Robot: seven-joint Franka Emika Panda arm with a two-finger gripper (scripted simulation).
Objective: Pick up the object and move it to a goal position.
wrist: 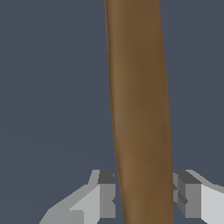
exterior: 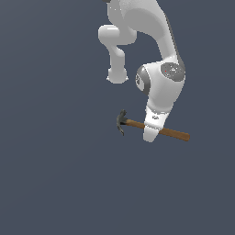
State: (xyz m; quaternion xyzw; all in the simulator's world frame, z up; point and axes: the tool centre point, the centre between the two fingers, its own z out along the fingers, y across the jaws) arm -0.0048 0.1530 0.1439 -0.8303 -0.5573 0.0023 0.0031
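Closest to my wrist camera, the hammer [wrist: 140,109] fills the frame: its brown wooden handle runs straight between the two grey fingers [wrist: 106,192], one pad pressed to each side, so I read the gripper [wrist: 144,197] as closed down to the handle's width and gripping it. Beyond the handle I see only flat dark grey-blue ground, nothing in the way. In the exterior view the white arm [exterior: 160,82] reaches down over the handle's middle, with the dark head toward the exterior view's left and the handle end toward the right. I cannot read any label or writing anywhere
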